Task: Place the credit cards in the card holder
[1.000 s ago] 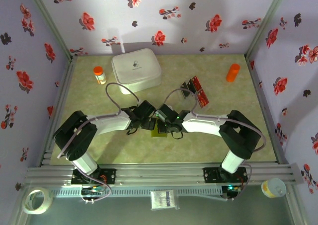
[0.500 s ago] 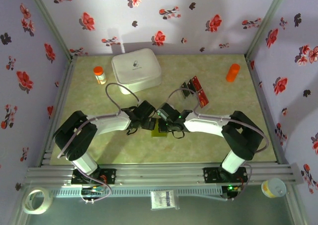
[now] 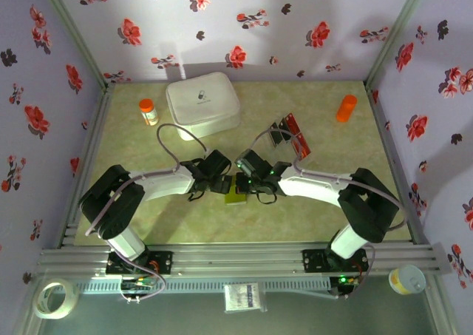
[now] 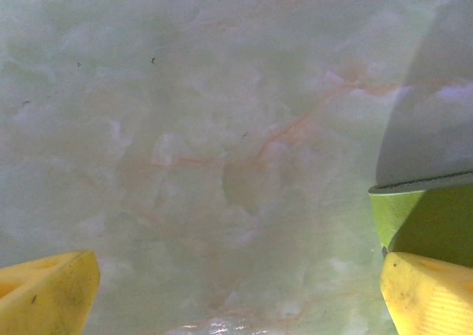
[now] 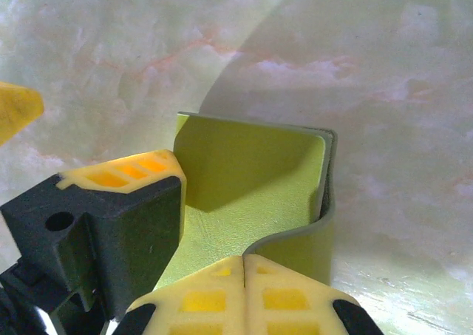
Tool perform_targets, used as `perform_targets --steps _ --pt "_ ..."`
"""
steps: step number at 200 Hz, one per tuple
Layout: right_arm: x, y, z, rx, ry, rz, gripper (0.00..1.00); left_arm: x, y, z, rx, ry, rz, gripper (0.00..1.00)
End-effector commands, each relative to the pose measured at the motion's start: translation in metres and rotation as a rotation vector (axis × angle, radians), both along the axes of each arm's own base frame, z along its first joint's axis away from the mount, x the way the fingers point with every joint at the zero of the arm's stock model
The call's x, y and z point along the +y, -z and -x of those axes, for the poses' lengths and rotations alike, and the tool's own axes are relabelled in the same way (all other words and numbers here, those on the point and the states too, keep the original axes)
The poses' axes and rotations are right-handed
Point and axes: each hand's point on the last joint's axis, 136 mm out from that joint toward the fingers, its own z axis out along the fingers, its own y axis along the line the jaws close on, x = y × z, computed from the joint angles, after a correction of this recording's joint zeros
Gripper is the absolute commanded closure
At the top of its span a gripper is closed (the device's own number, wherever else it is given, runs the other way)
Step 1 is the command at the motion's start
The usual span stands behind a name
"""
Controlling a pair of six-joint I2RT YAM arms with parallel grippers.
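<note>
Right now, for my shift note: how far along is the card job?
Done: nothing yet; the card holder looks empty inside. In hand: the right gripper is shut on its edge, the open left gripper alongside. Left: the credit cards lie on the table, all to load.

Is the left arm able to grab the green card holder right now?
Probably yes. The left pincer is wide open right beside the card holder, with nothing between them. The right pincer pinches the holder's bent-up edge, which seems to steady it.
</note>
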Motion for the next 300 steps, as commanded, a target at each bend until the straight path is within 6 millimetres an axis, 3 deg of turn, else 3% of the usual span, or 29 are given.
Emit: perform_targets --steps 1,150,234,268,300 --pt "0.012 0.006 0.002 0.03 -0.01 -0.048 1.0 0.008 0.019 0.009 0.044 0.013 -0.046 0.01" --pt "-0.008 0.055 0.026 0.106 0.014 0.028 1.0 0.005 0.019 0.009 0.047 0.014 -0.038 0.02" --pt "-0.034 0.109 0.053 0.25 0.053 0.124 1.0 -0.01 -0.015 0.001 0.025 0.032 0.023 0.01" --pt "-0.036 0.11 0.055 0.256 0.065 0.112 1.0 -0.016 -0.019 -0.001 0.022 0.037 0.044 0.01" --pt "-0.026 0.096 0.049 0.231 0.055 0.068 1.0 -0.018 -0.013 -0.001 0.028 0.045 0.043 0.01"
